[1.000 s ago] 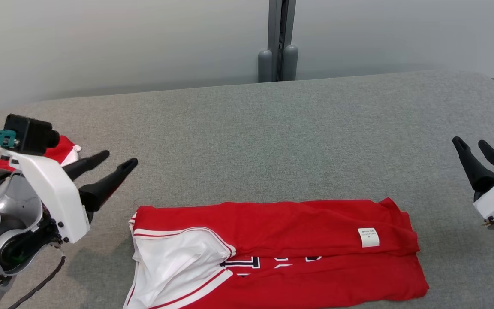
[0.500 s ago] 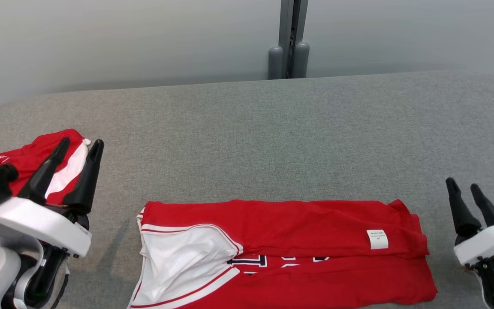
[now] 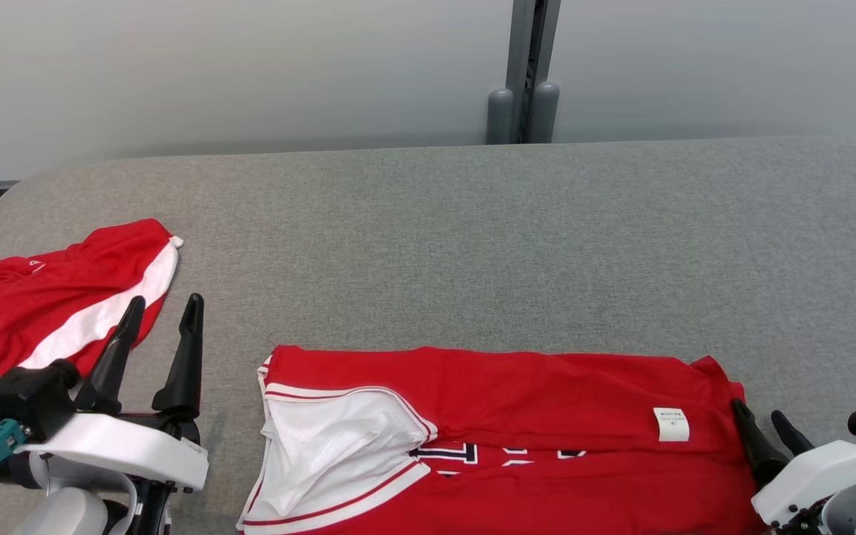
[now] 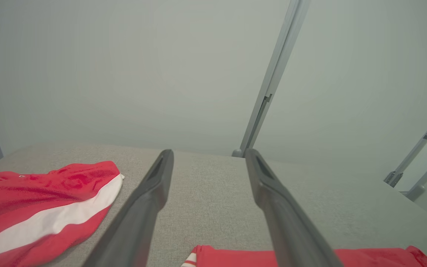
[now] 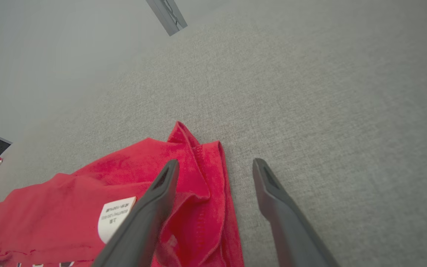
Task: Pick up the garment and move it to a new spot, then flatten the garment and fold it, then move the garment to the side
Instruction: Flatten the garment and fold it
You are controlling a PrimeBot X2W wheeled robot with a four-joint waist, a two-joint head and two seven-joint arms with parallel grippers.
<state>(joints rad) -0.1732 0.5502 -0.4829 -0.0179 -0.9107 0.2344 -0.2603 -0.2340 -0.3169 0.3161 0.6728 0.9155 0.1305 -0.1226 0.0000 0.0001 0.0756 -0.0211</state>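
Note:
The garment [image 3: 517,416] is a red jersey with white trim and a white label [image 3: 671,423], lying folded lengthwise on the grey table [image 3: 472,245] near its front edge. My left gripper [image 3: 164,303] stands open just left of the jersey's white-panelled end, touching nothing. In the left wrist view the left gripper [image 4: 209,152] points across bare table, the jersey's edge [image 4: 310,257] at the bottom. My right gripper [image 3: 757,410] is open at the jersey's right end. In the right wrist view the right gripper [image 5: 216,162] straddles the jersey's hem [image 5: 213,174], near the label [image 5: 115,215].
A second red piece with a white stripe [image 3: 56,305] lies crumpled at the table's left edge, also in the left wrist view [image 4: 43,200]. A grey post [image 3: 524,74] and pale wall stand behind the table. The table's far half is bare cloth.
The camera has shifted. My left gripper swung from pointing right to pointing away. My right gripper came down and in to the jersey's right end. The jersey lies unchanged.

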